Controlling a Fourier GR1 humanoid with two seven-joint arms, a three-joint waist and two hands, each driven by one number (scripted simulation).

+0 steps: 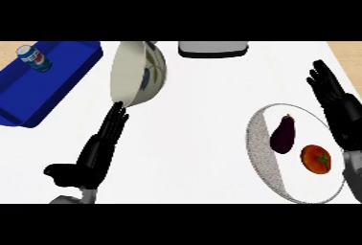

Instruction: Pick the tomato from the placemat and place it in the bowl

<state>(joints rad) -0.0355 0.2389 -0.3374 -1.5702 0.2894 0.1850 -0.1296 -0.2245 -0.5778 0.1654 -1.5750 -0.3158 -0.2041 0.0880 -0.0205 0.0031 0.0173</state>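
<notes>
A red tomato (316, 159) lies on the round grey placemat (263, 152) at the right, beside a dark purple eggplant (283, 134). The pale bowl (136, 72) with a dark pattern stands at the upper left of the white counter. My right hand (336, 104) is open, fingers straight, over the placemat's right edge, just above and right of the tomato and apart from it. My left hand (97, 149) is open at the lower left, fingertips close to the bowl's lower rim.
A blue tray (60, 79) at the far left holds a soda can (34, 58). A grey and black appliance (212, 48) sits at the counter's back edge. White counter (194, 139) lies between bowl and placemat.
</notes>
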